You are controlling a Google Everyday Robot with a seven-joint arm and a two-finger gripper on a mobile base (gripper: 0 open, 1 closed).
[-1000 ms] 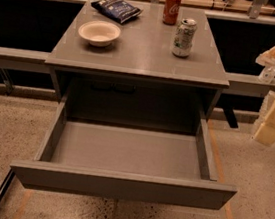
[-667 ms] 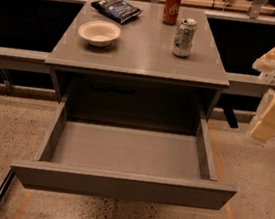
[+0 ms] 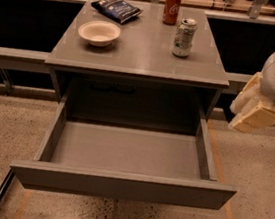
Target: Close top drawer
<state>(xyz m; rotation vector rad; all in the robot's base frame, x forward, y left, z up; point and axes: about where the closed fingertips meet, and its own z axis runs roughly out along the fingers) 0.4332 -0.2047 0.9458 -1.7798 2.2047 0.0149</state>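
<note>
The top drawer [image 3: 122,184] is a wide, shallow grey drawer with a plain flat front. It is pulled far out of the grey cabinet [image 3: 137,73] toward me, and its inside [image 3: 127,150] is empty. My gripper [image 3: 255,111], cream-coloured on a white arm, hangs at the right edge of the view. It is beside the cabinet's right side, above the floor and higher than the drawer's right wall [image 3: 206,151]. It touches nothing and holds nothing.
On the cabinet top stand a white bowl [image 3: 99,32], a silver can [image 3: 184,37], a red can [image 3: 171,7] and a dark snack bag [image 3: 115,9]. A low rail [image 3: 13,57] runs behind on both sides. Speckled floor [image 3: 257,198] lies around the drawer.
My gripper has moved a little left, closer to the cabinet's right side. The drawer and the things on top have not moved.
</note>
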